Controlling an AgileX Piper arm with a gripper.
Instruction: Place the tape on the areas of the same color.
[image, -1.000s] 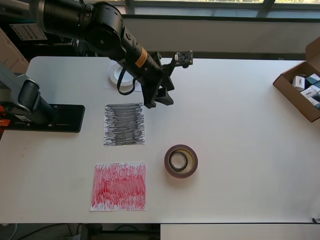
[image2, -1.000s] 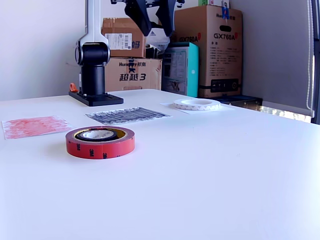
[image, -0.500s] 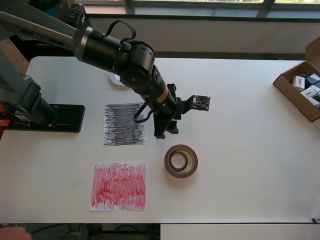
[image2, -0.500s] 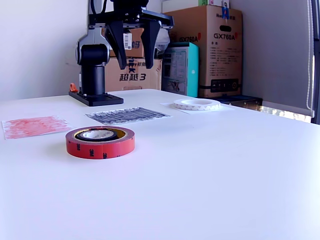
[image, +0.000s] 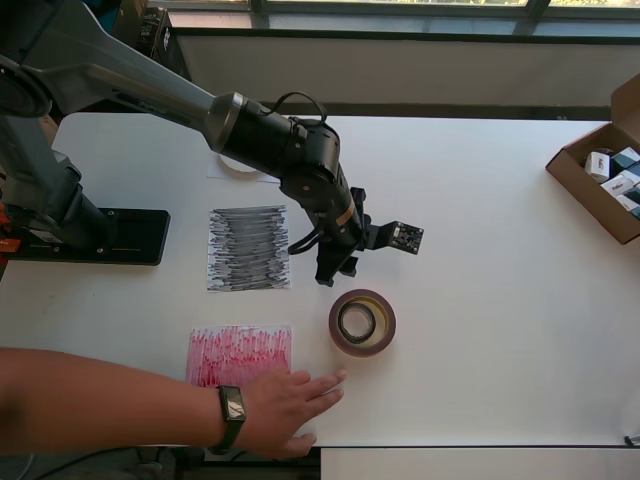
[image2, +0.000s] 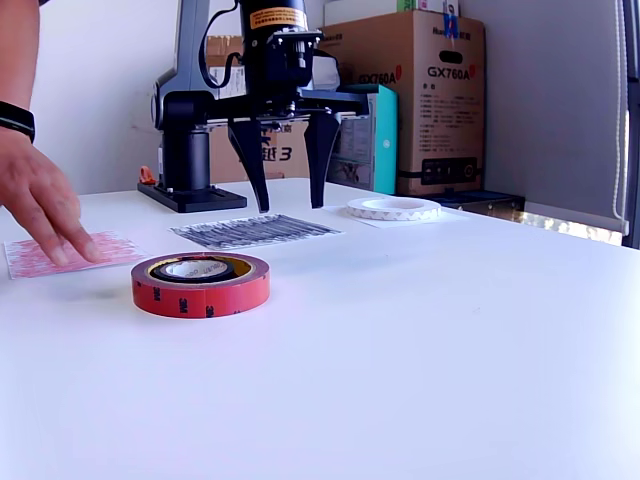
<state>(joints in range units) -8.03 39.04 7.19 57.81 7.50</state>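
While spread, pincer (image2: 288, 160) hangs | red roll (image2: 200, 283) nearer camera, apart

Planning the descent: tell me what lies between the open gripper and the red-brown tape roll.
Nothing: in the overhead view only bare white table separates the gripper from the red-brown tape roll.

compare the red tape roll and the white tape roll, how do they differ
The red tape roll is thick-walled and tall; the white tape roll is a thin, flat ring. The red one sits on bare table with a smaller black roll inside it; the white one rests on a white sheet. Both lie flat, untouched by the pincer.
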